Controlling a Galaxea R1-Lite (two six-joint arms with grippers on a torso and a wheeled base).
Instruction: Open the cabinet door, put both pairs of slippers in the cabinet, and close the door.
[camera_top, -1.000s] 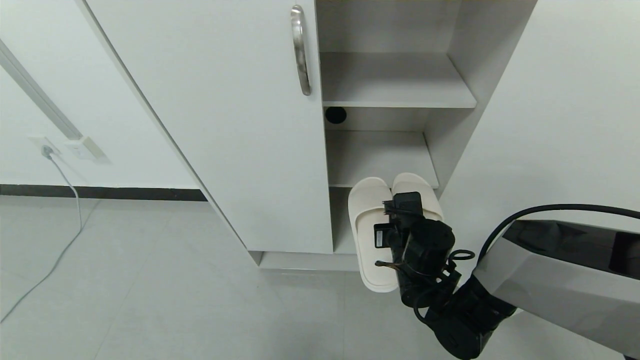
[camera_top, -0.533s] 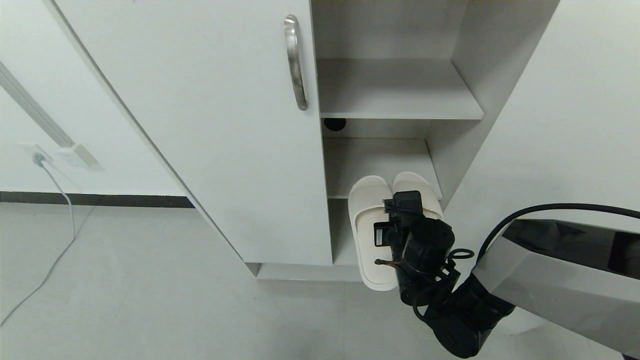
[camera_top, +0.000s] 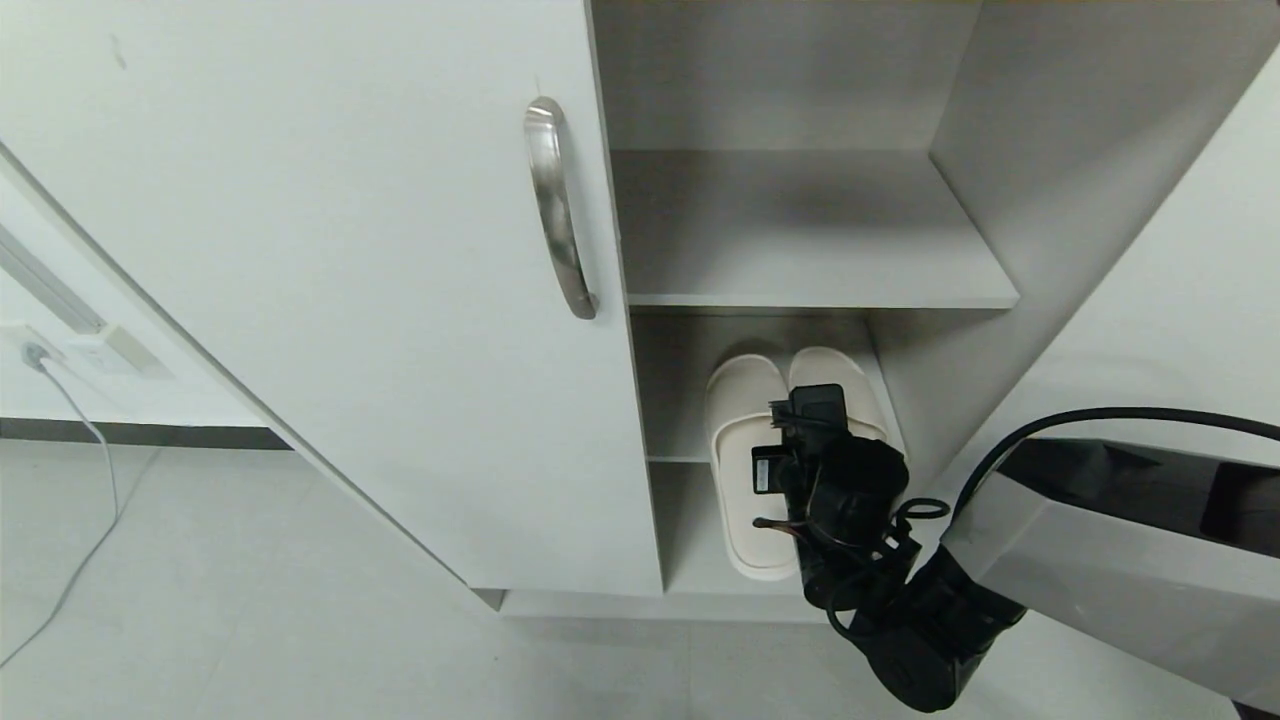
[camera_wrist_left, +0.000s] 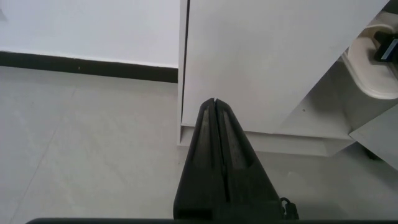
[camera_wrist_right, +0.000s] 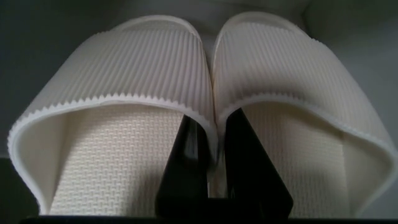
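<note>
Left pincer (camera_wrist_left: 214, 118): clenched on nothing, held low over the floor (camera_wrist_left: 81, 143), just short of the cabinet's base.

Right pincer (camera_top: 808, 415): clamped on the pair of slippers (camera_top: 745, 450). Its fingers (camera_wrist_right: 186, 174) nip the two inner strap edges where the slippers lie side by side.

Slippers: cream, heels toward the right arm, toes leading. Their long axis runs straight from the pincer into the open bay. They hang in the opening with toes over the lower shelf (camera_top: 675, 400) and heels before the bottom compartment. Contact with the shelf cannot be determined.

Judgement: placement falls to the right arm. A straight push along the slippers' length should seat them. Clearance to the bay's right wall (camera_top: 1000, 180) looks slim.

Left-hand door (camera_top: 350, 300), with its handle (camera_top: 558, 210), stands shut beside the bay. The upper shelf (camera_top: 800, 240) lies beyond.
</note>
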